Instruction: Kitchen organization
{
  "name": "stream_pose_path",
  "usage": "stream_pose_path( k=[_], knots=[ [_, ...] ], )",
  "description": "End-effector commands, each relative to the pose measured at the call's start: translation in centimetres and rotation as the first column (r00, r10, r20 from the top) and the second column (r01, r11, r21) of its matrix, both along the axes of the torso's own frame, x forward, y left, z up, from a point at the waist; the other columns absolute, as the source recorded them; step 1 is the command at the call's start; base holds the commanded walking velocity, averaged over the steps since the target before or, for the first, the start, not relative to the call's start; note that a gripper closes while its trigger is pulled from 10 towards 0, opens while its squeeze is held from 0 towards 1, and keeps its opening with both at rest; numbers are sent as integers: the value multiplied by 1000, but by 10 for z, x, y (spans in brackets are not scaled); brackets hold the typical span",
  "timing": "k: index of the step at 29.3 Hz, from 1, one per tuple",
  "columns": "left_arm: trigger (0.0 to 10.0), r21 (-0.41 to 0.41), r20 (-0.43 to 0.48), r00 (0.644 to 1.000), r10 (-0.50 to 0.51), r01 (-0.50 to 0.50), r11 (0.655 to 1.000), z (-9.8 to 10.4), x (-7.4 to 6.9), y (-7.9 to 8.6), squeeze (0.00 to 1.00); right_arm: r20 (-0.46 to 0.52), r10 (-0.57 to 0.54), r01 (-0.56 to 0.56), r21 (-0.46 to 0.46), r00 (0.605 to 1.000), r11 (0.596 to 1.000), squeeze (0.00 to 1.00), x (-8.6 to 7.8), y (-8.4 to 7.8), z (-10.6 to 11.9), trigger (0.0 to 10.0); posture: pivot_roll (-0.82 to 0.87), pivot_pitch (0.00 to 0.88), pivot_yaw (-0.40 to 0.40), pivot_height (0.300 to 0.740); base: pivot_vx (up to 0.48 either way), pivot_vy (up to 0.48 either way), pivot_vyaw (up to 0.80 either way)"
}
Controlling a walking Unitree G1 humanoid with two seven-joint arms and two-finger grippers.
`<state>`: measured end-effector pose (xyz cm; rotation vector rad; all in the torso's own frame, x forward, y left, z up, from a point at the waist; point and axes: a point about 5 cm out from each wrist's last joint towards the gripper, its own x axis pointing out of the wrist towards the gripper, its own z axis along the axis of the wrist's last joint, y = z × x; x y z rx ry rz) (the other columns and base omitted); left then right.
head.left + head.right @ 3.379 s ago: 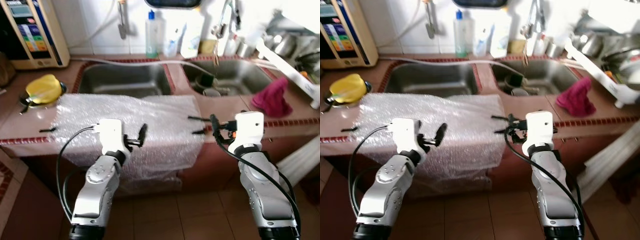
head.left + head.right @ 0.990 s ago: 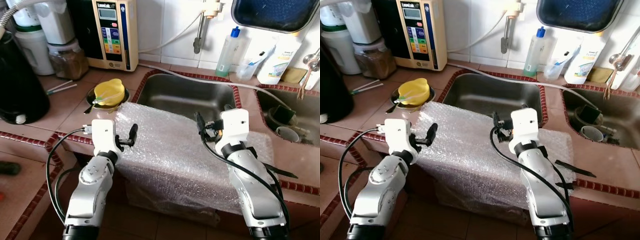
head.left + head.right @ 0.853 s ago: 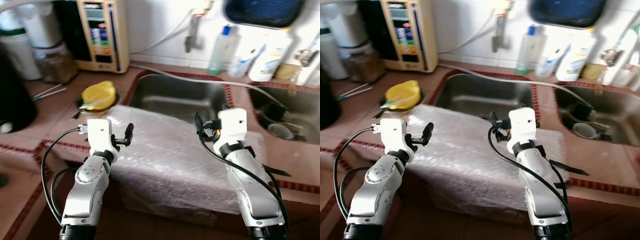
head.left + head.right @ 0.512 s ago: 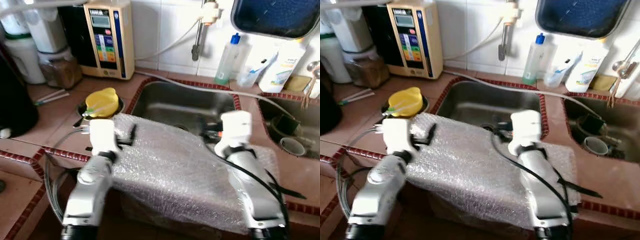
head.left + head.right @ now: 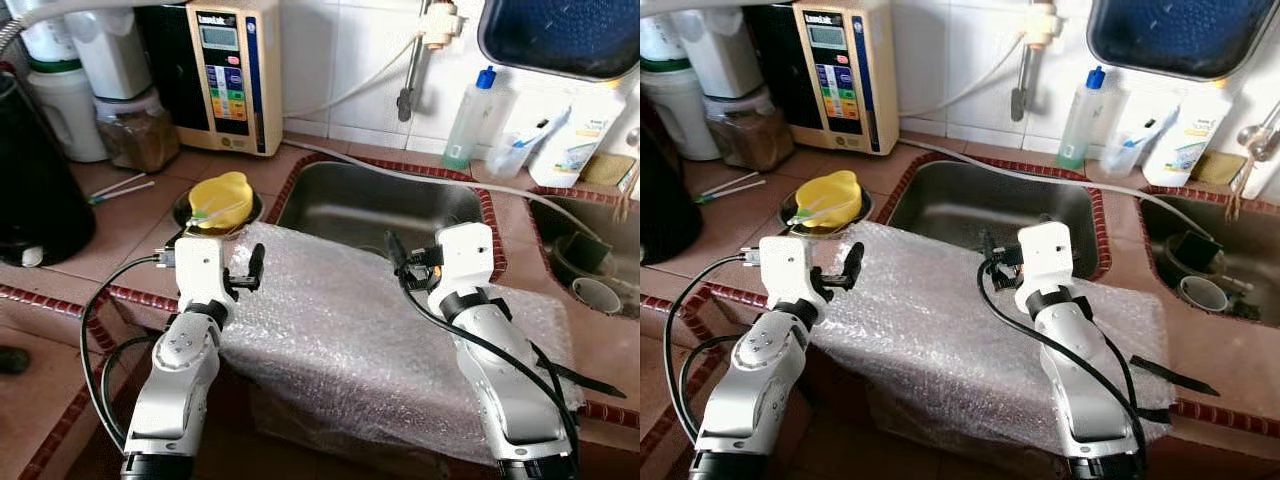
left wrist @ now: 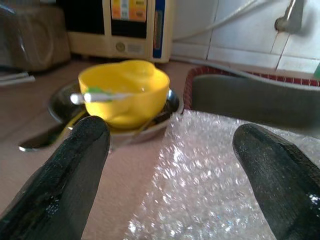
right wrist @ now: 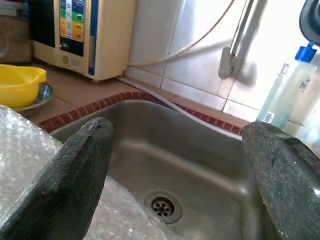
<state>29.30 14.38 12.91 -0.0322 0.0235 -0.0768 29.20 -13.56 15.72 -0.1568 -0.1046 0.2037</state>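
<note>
Head views: a clear bubble-wrap sheet (image 5: 350, 330) drapes over the tiled counter's front edge, before a steel sink basin (image 5: 380, 205). Left wrist view: the left gripper (image 6: 170, 165), fingers spread, holds nothing above the sheet (a yellow plastic bowl (image 6: 124, 92) just beyond). Right wrist view: the right gripper (image 7: 182, 180), likewise spread, faces the basin.
</note>
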Motion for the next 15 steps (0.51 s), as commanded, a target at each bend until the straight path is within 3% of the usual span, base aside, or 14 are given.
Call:
stream_pose_path(
  k=[1, 5, 9, 15],
  knots=[
    [10000, 23, 49, 999, 15, -16, 1000, 8, -1, 2, 0, 35, 18, -18, -12, 999, 1000, 0, 0, 1, 8, 10000, 39, 0, -40, 740, 0, 0, 0],
    [10000, 26, 72, 997, 25, -27, 999, 13, -2, 2, 0, 22, 112, -113, 31, 993, 993, 0, -2, 13, 11, 10000, 45, 0, -43, 740, 0, 0, 0],
    [10000, 7, 45, 998, 48, -48, 999, 7, 0, 7, 0, 33, 293, -295, 80, 956, 952, 0, -14, 37, 21, 10000, 39, 0, -43, 740, 0, 0, 0],
    [10000, 5, 75, 994, 75, -75, 997, 14, 10, 12, 0, 38, 326, -328, 67, 945, 942, 0, -17, 44, 23, 10000, 39, 0, -44, 740, 0, 0, 0]
  ],
)
